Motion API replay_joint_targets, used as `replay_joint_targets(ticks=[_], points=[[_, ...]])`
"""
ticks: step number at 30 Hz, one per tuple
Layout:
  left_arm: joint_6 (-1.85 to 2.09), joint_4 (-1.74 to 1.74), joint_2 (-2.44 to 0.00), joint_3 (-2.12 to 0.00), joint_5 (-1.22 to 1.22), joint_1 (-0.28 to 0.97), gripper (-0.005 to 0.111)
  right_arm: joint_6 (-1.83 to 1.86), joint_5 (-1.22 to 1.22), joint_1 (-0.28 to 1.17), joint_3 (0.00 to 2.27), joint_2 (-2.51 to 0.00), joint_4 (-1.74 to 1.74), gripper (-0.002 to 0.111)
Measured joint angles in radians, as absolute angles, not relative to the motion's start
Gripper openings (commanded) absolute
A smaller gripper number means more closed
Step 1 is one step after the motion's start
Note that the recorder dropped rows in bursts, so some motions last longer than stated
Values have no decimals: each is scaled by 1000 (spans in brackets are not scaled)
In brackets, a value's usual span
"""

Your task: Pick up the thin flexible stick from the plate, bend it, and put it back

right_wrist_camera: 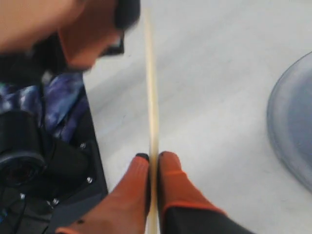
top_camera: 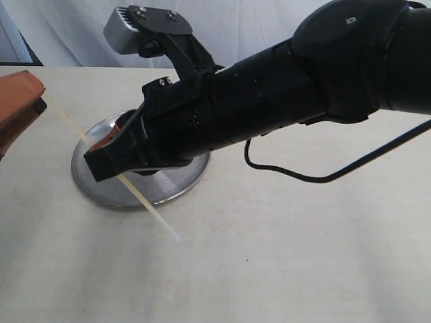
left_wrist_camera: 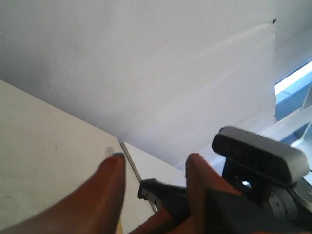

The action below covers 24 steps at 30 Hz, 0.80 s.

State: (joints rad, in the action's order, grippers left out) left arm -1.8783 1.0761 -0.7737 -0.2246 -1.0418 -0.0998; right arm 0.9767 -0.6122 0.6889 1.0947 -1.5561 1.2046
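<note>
The thin flexible stick (top_camera: 151, 208) is a straight, pale cream strand held slanted above the plate (top_camera: 101, 195). My right gripper (top_camera: 101, 153) reaches over the plate and is shut on the stick partway along its length. The right wrist view shows the stick (right_wrist_camera: 152, 97) pinched between the orange fingertips of that gripper (right_wrist_camera: 154, 157), with the plate (right_wrist_camera: 292, 131) off to one side. My left gripper (top_camera: 37, 104) is at the far left, at the stick's upper end. In the left wrist view this gripper (left_wrist_camera: 156, 158) is open, and the stick (left_wrist_camera: 130, 163) runs beside one finger (left_wrist_camera: 114, 175).
The black right arm (top_camera: 289, 87) stretches across the middle of the cream table (top_camera: 283, 256), and its cable (top_camera: 316, 176) trails over the tabletop. A white curtain (top_camera: 256, 27) hangs behind the table.
</note>
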Motion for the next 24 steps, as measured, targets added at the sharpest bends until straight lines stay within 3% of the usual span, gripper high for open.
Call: replay_joint_targets(ticks=[7,16,18,22,24], points=[[-1883,1101,-774,-225,-1027,-100,64,977,-596,689,1095,-1556,1235,-1],[-1906,1104,-794,-225,-1023,-100,53,1004,-581,718,1097,-1562,1306,-1],[-1906,1112,-815,-225,-1020,-100,44,1021,-569,738,1097,-1572,1324,-1],[-1906,1118,-851,-225,-1007,-100,6,1046,-563,758,1097,-1577,1370,-1],[-1906,1118,-863,-225,-1008,-100,0,1050,-566,758,1097,-1577,1383,-1]])
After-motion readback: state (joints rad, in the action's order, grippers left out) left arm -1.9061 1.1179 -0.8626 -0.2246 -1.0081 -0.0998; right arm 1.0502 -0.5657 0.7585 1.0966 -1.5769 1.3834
